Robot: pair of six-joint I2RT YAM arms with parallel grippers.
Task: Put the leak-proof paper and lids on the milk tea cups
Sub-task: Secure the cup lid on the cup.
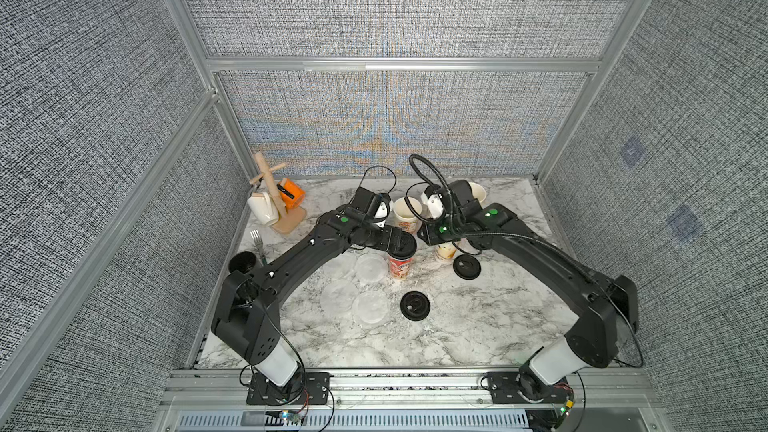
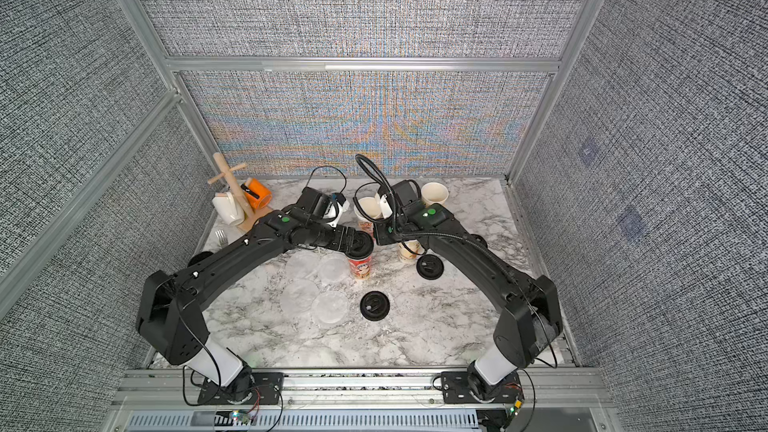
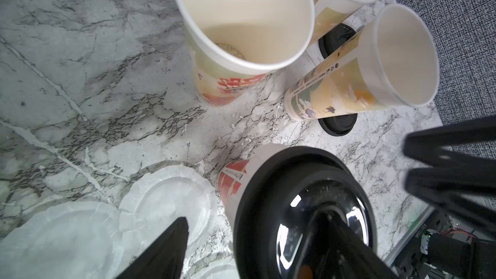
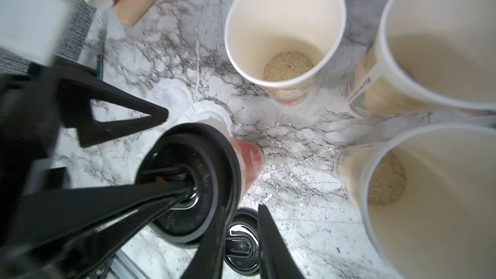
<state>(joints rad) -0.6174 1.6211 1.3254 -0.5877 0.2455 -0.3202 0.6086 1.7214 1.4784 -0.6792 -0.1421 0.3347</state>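
A red milk tea cup (image 1: 400, 268) (image 2: 360, 268) stands mid-table with a black lid (image 3: 303, 197) (image 4: 193, 183) on its mouth. White leak-proof paper (image 4: 212, 115) sticks out from under that lid. My left gripper (image 1: 401, 245) (image 3: 255, 218) is open. One of its fingers (image 3: 335, 240) presses into the lid's centre, and the other hangs beside the cup. My right gripper (image 1: 419, 238) (image 4: 241, 210) is off to the right of the lid, its jaws narrowly apart with nothing between them. Three open cups (image 1: 408, 211) (image 1: 477, 193) (image 1: 445, 252) stand behind. Several loose paper discs (image 1: 370, 268) (image 1: 338, 295) (image 2: 330, 307) lie left of the red cup.
Three black lids (image 1: 415, 305) (image 1: 466, 266) lie on the marble table (image 1: 457, 326). At the back left stands a wooden mug tree (image 1: 274, 201) with an orange mug (image 1: 291, 193) and a white mug (image 1: 262, 207). A fork (image 1: 257, 243) and a black mug (image 1: 243, 261) sit by the left edge.
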